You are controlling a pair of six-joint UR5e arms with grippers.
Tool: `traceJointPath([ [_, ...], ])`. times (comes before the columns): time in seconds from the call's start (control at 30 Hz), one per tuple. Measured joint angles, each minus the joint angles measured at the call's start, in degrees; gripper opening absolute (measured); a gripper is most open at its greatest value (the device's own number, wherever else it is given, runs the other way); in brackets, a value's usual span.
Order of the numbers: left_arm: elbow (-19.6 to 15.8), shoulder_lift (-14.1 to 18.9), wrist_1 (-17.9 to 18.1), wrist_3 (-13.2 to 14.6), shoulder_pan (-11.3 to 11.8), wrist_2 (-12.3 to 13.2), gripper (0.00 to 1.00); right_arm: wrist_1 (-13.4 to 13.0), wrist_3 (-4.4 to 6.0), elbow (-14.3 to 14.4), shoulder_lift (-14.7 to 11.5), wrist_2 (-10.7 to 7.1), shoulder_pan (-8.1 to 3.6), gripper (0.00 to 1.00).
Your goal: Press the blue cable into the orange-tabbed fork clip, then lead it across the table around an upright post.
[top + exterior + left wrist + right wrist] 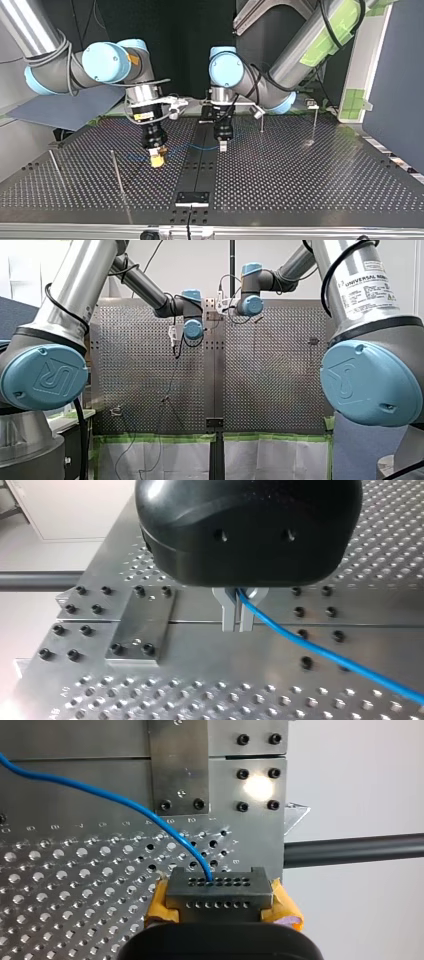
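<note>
Thin blue cable spans mid-table btwn left arm's metal-finger gripper and right arm's yellow-pad gripper, both clamped on it; fork clip not visible, so keep span taut & level, press straight down w/o twisting.

The robot's left arm and right arm are reaching out over the perforated table. Their blue-capped wrists are hanging close together above its far middle. Green tape is running along the table's near edge.
</note>
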Motion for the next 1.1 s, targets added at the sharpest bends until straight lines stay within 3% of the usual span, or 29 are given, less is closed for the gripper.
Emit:
traceJointPath([
  [0.23, 3.46, 0.01, -2.41, -0.09, -0.41, 0.15, 0.01, 0.90, 0.03, -0.05, -1.58, 0.07, -0.60, 0.00],
  [0.6, 6.30, 0.00, -4.20, 0.17, -1.29, -0.03, 0.01, 2.05, 0.26, -0.05, -3.48, 0.09, -2.96, 0.00],
  [1.1, 10.97, -0.06, -7.66, 0.15, -2.28, 0.45, 0.01, 2.34, 1.31, -0.05, -5.07, -0.04, -5.03, 0.00],
])
